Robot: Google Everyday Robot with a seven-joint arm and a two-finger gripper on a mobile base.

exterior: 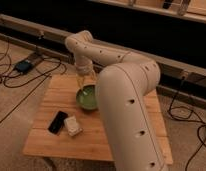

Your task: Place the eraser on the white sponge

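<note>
- The robot's single arm (127, 105) rises from the lower right of the view, bends over the far side of the bench (121, 140) and points its wrist downward.
- The gripper (85, 89) hangs over the far-left rim of the green bowl (89, 103), near the middle of the bench. Its fingers stand apart, and nothing shows between them.
- The eraser (58, 121) lies flat on the bench near the front-left corner, untouched and well apart from the gripper.
- From the gripper, the eraser lies toward the camera and to the left of the view, on the near side of the bowl.
- The eraser's long axis runs on a diagonal, from the near-left toward the far-right, roughly pointing at the bowl.
- The white sponge (72, 126) sits just beside the eraser on its right side in the view. Whether the two touch cannot be told.
- Judged from this layout, the pick-up has not begun. The gripper would need to clear the bowl, travel toward the front-left, and turn so its fingers close across the eraser's short width.
- The closeness of the sponge leaves little room for the finger on that side, so a nudge to the sponge is a risk.
</note>
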